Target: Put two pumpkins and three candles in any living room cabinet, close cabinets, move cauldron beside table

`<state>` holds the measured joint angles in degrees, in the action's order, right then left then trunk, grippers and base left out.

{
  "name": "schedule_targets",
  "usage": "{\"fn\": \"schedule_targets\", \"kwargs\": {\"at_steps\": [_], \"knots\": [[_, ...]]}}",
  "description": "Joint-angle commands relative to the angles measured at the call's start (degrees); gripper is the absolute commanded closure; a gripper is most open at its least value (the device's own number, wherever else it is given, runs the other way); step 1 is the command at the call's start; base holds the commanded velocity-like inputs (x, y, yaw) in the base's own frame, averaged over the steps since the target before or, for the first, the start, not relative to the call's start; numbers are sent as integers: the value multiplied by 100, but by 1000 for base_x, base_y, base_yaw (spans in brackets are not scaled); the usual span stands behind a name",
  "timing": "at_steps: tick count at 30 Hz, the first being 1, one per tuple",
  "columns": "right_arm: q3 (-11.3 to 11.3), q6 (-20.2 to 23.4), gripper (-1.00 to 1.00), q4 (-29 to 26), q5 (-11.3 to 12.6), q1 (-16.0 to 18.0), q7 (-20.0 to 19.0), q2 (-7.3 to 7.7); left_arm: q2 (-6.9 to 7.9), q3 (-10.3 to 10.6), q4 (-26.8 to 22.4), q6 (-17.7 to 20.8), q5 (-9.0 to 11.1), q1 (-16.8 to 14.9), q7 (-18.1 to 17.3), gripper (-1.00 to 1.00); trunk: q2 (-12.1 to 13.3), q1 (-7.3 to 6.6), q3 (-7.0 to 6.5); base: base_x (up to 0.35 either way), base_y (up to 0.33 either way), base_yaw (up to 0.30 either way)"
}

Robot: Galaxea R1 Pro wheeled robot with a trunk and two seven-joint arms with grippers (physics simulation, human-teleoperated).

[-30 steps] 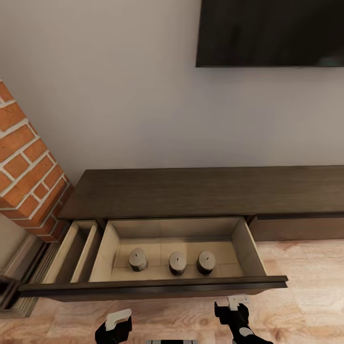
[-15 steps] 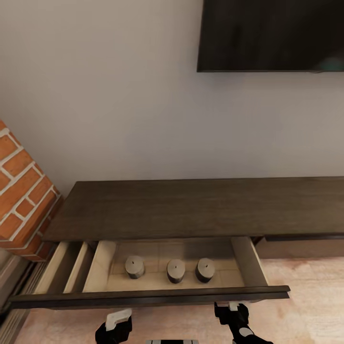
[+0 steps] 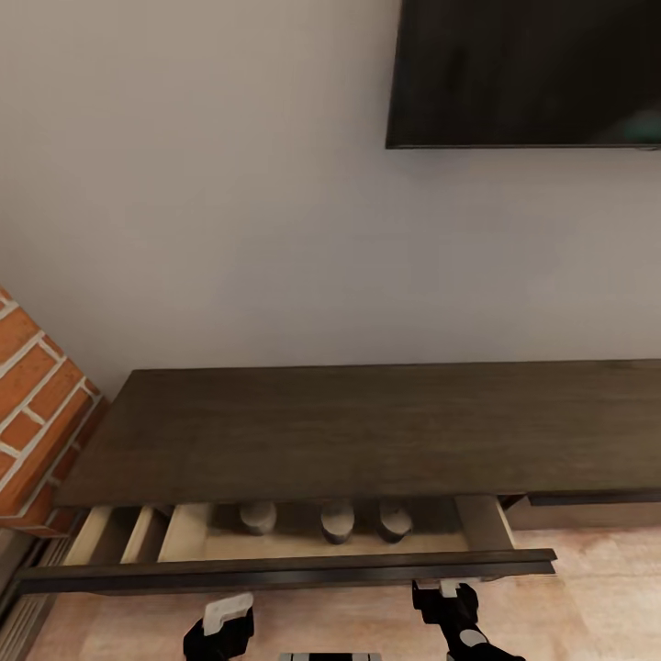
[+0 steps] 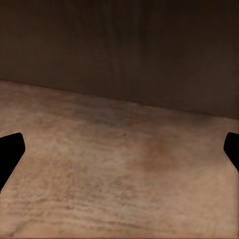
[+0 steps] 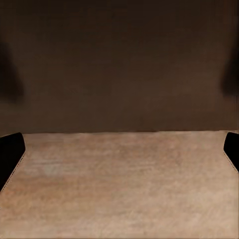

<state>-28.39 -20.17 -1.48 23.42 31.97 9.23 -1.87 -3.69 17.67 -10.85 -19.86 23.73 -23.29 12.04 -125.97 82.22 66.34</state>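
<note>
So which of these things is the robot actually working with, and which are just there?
Part of the job:
three candles
open drawer
cabinet

Just there:
brick fireplace
dark screen
wooden floor

Pale wall with dark screen, brick fireplace, wood floor

A dark wall-mounted screen sits at upper right on the plain pale wall. Red brick fireplace masonry stands at left. Light wood-grain floor lies below me.
</note>
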Motion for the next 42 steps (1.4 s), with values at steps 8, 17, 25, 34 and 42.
{"fn": "schedule_targets", "kwargs": {"at_steps": [8,17,25,34,42], "knots": [[35,-4,-100,-1,5,3,0,2,0,0,-4,0,0,0,0,-100,0,0,-1,226,0,0],[35,-9,-100,-1,5,3,0,2,0,0,-6,0,0,0,0,-100,0,0,-1,187,0,0],[35,-12,-100,-1,5,3,0,5,0,0,-15,-7,0,0,0,-100,0,0,-1,21,0,0],[35,-12,-100,-1,5,3,0,7,0,6,-10,-3,0,0,0,-100,0,0,-1,35,-26,0],[35,-12,-100,-1,5,3,0,8,0,8,-25,-6,0,0,0,-100,0,0,-1,187,-132,0]]}}
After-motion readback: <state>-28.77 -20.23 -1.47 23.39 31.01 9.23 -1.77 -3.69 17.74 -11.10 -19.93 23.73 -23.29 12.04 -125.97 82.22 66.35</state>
